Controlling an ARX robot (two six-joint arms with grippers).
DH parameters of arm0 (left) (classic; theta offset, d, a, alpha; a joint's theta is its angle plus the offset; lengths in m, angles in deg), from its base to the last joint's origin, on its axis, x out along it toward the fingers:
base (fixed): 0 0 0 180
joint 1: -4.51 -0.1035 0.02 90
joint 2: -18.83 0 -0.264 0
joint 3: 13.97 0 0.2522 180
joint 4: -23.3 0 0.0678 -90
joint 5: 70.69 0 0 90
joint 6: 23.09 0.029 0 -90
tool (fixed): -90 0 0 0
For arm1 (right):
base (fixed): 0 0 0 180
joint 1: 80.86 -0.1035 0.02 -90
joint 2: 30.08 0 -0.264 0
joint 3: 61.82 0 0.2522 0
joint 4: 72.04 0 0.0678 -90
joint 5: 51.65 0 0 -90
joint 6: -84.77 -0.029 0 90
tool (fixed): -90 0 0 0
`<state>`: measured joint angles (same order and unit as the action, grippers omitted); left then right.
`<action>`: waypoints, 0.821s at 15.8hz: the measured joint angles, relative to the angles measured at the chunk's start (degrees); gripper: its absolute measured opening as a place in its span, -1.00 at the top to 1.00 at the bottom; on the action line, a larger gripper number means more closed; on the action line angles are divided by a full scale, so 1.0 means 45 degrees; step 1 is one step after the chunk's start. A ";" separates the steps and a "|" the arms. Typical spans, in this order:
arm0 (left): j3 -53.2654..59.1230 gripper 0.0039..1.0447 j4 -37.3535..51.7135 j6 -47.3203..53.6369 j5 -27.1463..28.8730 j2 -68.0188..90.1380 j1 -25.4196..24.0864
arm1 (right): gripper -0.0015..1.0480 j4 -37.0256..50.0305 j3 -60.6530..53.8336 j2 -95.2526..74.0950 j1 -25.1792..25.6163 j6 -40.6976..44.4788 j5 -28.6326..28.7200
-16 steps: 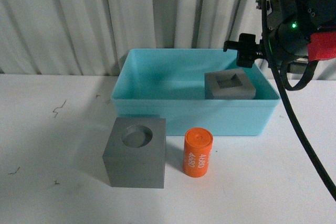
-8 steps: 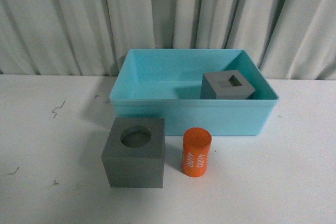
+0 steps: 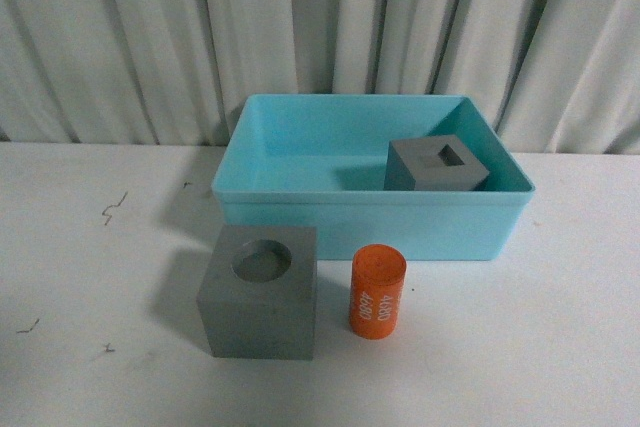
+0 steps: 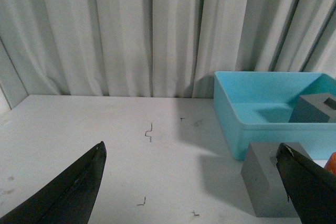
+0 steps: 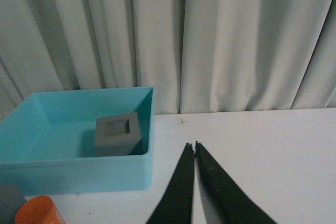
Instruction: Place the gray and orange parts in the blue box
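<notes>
The left gripper [image 4: 190, 148] gapes empty near a gray cube [image 3: 258, 292] and orange cylinder [image 3: 377, 291], while the right gripper [image 5: 195, 148], pinched together on nothing, hangs beside the blue box [image 3: 370, 222] holding a second cube [image 3: 436, 165].

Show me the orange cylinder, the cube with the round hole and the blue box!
orange cylinder [image 3: 377, 302], front view, its side.
round-hole cube [image 3: 258, 327], front view, front face.
blue box [image 3: 440, 227], front view, front wall.
</notes>
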<state>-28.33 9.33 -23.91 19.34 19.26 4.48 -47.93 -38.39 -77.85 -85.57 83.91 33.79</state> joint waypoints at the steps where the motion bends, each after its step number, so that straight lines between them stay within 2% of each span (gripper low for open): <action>1: 0.0000 -0.88 0.0000 0.0000 -0.0005 0.0000 0.0000 | 0.96 -0.0282 -0.0384 0.0670 0.0923 0.0107 0.0884; 8: 0.0000 -0.88 0.0000 -0.0005 0.0000 0.0000 0.0000 | 0.96 -0.2200 -0.1535 0.3716 0.1049 0.0107 0.1010; 9: 0.0000 -0.88 0.0000 -0.0005 0.0000 0.0000 0.0000 | 0.96 -0.1744 -0.1851 0.4002 0.1049 0.0107 0.1015; 13: 0.0000 -0.88 0.0000 -0.0005 0.0000 0.0000 0.0000 | 0.96 -0.3381 -0.2006 0.5659 0.1049 0.0112 0.1015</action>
<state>-28.33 9.33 -23.94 19.34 19.26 4.48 -63.15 -47.42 -52.39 -80.85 84.41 38.36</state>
